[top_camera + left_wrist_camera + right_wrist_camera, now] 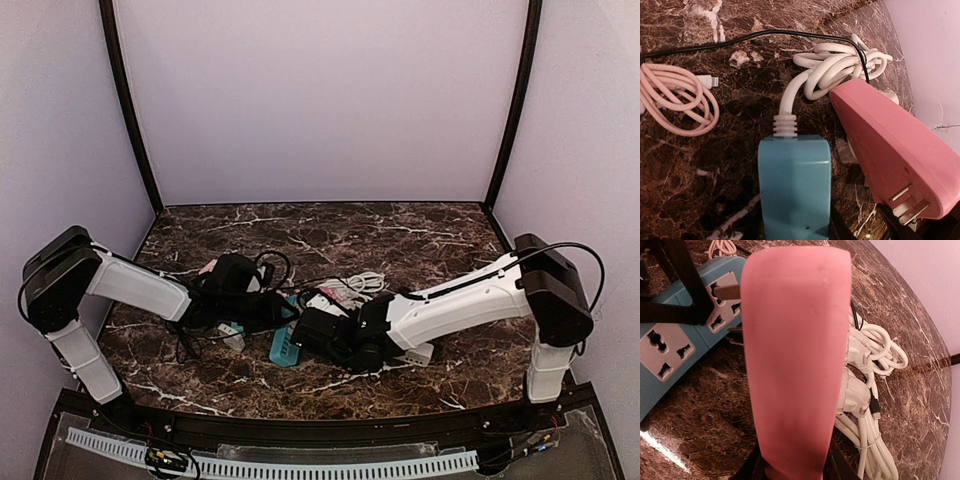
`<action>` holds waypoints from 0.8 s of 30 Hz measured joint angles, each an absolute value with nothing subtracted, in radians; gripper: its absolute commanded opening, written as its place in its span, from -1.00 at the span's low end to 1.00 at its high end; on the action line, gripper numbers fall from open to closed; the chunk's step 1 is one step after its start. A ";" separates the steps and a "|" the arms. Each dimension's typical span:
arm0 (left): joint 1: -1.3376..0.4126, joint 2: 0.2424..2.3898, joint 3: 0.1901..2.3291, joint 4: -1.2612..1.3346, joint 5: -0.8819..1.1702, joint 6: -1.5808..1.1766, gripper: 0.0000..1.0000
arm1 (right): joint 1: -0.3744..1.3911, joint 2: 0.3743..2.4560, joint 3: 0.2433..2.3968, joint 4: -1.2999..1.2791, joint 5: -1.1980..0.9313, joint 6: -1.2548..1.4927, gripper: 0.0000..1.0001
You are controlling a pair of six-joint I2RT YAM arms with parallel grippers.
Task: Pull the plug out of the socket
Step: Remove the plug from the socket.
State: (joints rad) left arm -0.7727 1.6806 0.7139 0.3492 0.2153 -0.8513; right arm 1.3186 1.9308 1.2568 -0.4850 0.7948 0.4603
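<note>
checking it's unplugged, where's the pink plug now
Right wrist view, centre: the pink plastic plug hangs just right of the blue plastic power strip, metal prongs clear of it, white coiled cable on its right.

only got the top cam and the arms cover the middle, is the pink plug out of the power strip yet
observer: yes. The left wrist view shows the pink plug with both metal prongs bare, beside the blue power strip, not in it.
operator: who has the plug
observer: the right gripper is shut on it, with a finger on each side of its near end.
operator: and the strip
observer: the left gripper clamps it. In the right wrist view, a black finger lies across its socket face.
</note>
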 measured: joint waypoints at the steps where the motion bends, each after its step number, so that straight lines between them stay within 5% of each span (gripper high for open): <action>1: -0.773 1.679 0.718 0.340 0.212 -0.841 -0.89 | 1.316 1.927 1.254 -0.484 0.793 0.462 -1.00; 18: -0.574 1.693 0.853 0.128 0.273 -0.577 -0.84 | 1.309 1.771 1.224 -0.501 0.715 0.534 -1.00; 24: -0.545 1.724 0.910 0.063 0.296 -0.529 -0.35 | 1.309 1.710 1.166 -0.456 0.706 0.536 -1.00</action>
